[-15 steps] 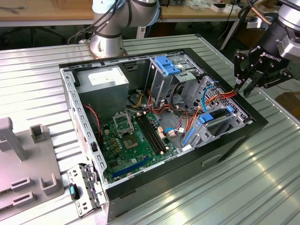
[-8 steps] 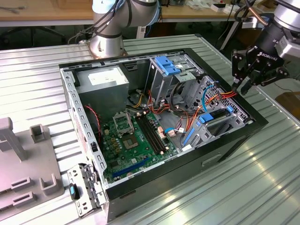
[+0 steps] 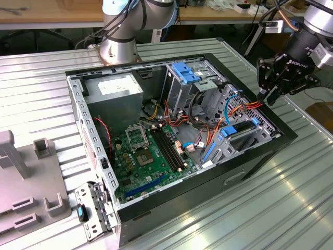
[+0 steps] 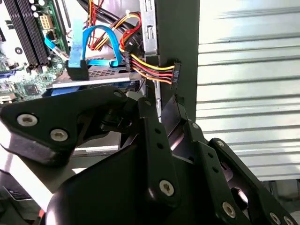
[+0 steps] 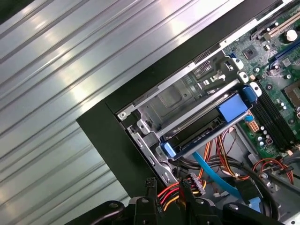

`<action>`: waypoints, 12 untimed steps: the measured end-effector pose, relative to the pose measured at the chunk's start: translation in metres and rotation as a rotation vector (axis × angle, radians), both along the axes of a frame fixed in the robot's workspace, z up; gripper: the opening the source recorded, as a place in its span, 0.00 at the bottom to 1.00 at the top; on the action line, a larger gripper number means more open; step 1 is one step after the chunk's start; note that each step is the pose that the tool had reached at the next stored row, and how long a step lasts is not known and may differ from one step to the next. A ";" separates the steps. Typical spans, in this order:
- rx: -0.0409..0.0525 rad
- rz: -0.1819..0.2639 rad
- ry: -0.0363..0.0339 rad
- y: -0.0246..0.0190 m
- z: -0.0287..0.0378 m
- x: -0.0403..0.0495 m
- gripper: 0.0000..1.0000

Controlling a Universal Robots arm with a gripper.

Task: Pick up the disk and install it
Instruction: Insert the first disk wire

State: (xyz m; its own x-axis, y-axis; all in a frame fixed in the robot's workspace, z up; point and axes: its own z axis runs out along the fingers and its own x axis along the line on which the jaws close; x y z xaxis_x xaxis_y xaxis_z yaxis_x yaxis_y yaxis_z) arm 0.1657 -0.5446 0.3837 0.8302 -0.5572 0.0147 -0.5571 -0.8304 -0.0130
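Black case rim (image 3: 283, 125) sits beside the gripper (image 3: 270, 99), near the blue-railed disk (image 5: 201, 138).

Arm base (image 3: 118, 49): at 11 o'clock in the exterior view, your arm has a round silver-grey column with a pale blue cap (image 3: 113, 5) above.
Wrist (image 3: 318, 18): silver-grey and ringed, at 2 o'clock.
Gripper (image 3: 270, 98): your tool is matt black linked bars with silver screw heads (image 4: 167, 187) at the joints and white lettering (image 3: 307, 61).
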 end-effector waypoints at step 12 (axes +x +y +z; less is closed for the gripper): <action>0.0006 0.162 -0.0006 0.0014 -0.0029 0.0148 0.40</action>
State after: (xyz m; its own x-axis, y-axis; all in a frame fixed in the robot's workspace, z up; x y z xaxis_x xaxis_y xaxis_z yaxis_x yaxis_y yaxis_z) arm 0.1805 -0.5432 0.3808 0.9091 -0.4163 0.0149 -0.4162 -0.9092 -0.0138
